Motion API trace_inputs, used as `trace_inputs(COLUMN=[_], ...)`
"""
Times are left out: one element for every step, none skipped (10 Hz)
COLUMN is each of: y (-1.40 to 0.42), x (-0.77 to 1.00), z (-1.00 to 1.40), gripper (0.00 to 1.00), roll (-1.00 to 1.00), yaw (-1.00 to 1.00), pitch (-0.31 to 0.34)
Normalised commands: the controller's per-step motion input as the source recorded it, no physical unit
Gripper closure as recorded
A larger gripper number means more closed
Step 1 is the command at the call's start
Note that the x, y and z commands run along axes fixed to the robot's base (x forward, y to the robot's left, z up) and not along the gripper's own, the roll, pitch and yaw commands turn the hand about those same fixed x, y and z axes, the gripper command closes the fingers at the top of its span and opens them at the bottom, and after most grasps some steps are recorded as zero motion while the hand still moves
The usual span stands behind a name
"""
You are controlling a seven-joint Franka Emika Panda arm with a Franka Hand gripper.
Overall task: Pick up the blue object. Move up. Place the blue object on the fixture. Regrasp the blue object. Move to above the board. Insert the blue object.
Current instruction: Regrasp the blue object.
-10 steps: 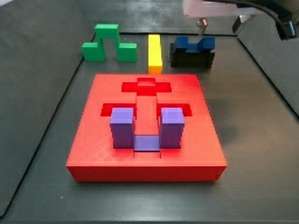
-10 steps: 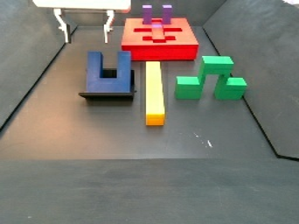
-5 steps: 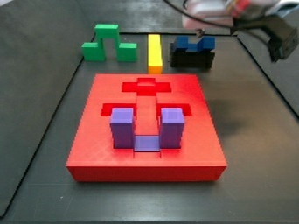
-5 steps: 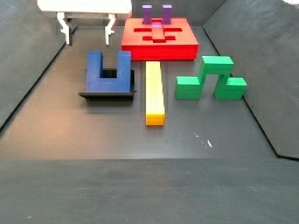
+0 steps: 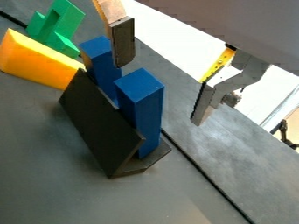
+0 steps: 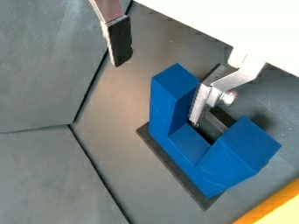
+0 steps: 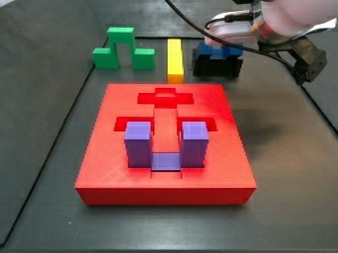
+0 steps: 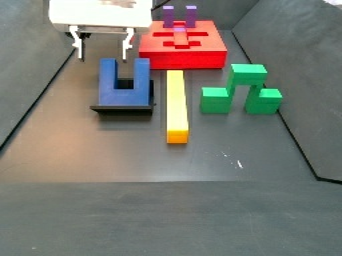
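The blue object [image 8: 108, 80], a dark blue U-shaped block, stands on the black fixture [image 8: 120, 108] in both side views, beside the yellow bar. It also shows with its prongs up in both wrist views [image 5: 142, 101] [image 6: 222, 149]. My gripper [image 8: 103, 48] is open and hangs just above the block; in a side view it [image 7: 227, 40] is over the blue object [image 7: 211, 49] and the fixture [image 7: 218, 69]. In both wrist views one prong stands between my spread fingers [image 5: 121, 39] [image 6: 117, 39]; one finger [image 6: 208, 101] is above the U's gap. The red board [image 7: 119, 178] lies nearer the front.
A purple U-shaped block [image 7: 165, 146] sits in the board's recess. A yellow bar [image 8: 177, 105] lies right beside the fixture, a green stepped block [image 8: 241, 90] beyond it. Both show in a wrist view, the green block [image 5: 59, 22] and the yellow bar [image 5: 35, 57]. Dark walls ring the floor.
My gripper has come down and in toward the blue object, from high at the edge of view to just over its prongs. Nothing else has moved.
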Motion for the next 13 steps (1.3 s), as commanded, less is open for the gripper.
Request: trace_inputs(y=[0.05, 0.07, 0.09, 0.12, 0.03, 0.0, 0.0, 0.0, 0.0, 0.0, 0.0, 0.0, 0.0], x=[-0.02, 0.0, 0.0, 0.0, 0.0, 0.0, 0.0, 0.0, 0.0, 0.0, 0.0, 0.0, 0.0], z=[-0.26, -0.28, -0.26, -0.25, -0.1, 0.0, 0.0, 0.0, 0.0, 0.0, 0.0, 0.0, 0.0], gripper=[0.0, 0.0, 0.0, 0.0, 0.0, 0.0, 1.0, 1.0, 1.0, 1.0, 1.0, 1.0, 1.0], roll=[0.0, 0.0, 0.02, 0.13, 0.07, 0.0, 0.0, 0.0, 0.0, 0.0, 0.0, 0.0, 0.0], yaw=[0.0, 0.0, 0.0, 0.0, 0.0, 0.0, 0.0, 0.0, 0.0, 0.0, 0.0, 0.0, 0.0], pitch=[-0.026, -0.031, -0.014, 0.0, 0.0, 0.0, 0.0, 0.0, 0.0, 0.0, 0.0, 0.0, 0.0])
